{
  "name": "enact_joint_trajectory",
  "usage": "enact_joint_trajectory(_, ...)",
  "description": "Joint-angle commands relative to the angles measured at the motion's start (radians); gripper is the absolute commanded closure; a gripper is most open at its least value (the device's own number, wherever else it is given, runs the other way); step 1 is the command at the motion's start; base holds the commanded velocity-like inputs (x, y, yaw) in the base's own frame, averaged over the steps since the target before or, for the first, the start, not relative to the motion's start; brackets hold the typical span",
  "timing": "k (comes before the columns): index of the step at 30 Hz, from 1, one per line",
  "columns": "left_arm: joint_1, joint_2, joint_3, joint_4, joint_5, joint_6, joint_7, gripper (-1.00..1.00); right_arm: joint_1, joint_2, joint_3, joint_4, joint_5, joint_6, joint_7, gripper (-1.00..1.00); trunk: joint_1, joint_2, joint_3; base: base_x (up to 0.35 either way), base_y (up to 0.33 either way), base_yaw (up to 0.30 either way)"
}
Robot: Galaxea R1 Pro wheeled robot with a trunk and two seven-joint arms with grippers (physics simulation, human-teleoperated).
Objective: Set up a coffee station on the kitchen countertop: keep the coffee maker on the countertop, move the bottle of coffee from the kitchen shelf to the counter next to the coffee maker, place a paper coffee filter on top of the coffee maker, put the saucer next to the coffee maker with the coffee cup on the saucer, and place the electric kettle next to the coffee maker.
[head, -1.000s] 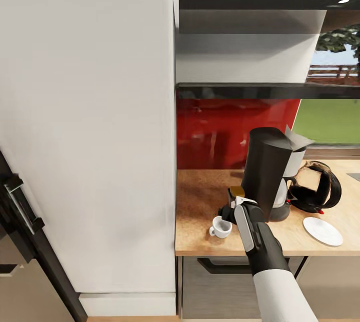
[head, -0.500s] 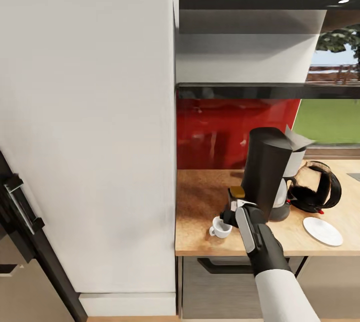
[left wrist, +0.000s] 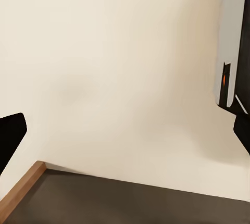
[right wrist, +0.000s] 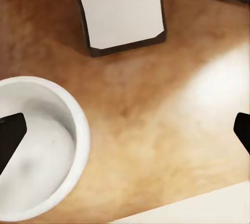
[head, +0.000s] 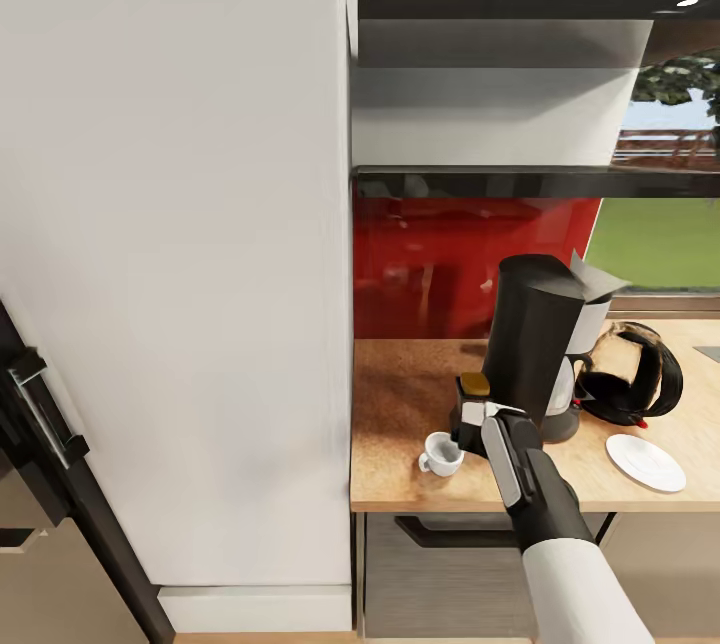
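Coffee cup sits near the front edge of the countertop, toward its left end, apart from the saucer, which lies further right along the same front edge, just in front of the electric kettle. Between them stands the coffee maker, with the bottle of coffee already on the counter against its left side. The black kitchen shelf above looks bare from here.

The right gripper hangs just over the spot between cup and bottle. In the right wrist view its two dark fingertips stand spread wide, one over the cup's bowl and the other well out over bare wood, nothing pinched. The left gripper faces a pale wall; its tips sit at opposite edges of that picture, so it too reads as spread and empty.

The step in hand seems to be taking the cup to carry it to the saucer. To do it well, I would shift the gripper toward the cup until the rim wall lies between the fingers (one inside the bowl, one outside), staying clear of the bottle's white label, which is near enough to be knocked. Descend straight, close gently on the thin wall, then lift high enough to pass the coffee maker's base.
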Motion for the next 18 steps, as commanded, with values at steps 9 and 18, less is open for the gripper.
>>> enact_joint_trajectory(9, 0.0, -0.002, 0.004, -0.002, -0.004, 0.003, -0.001, -1.0, -0.001, -0.001, -0.002, 0.072, -0.012, 0.001, -0.007, -1.0, 0.001, -0.002, -0.002, 0.0, 0.0, 0.0)
enact_joint_trajectory(18, 0.0, -0.004, 0.004, -0.002, -0.005, 0.003, -0.001, -1.0, -0.001, 0.0, -0.001, 0.088, -0.012, 0.001, -0.006, -1.0, 0.001, -0.002, -0.002, 0.0, 0.0, 0.0)
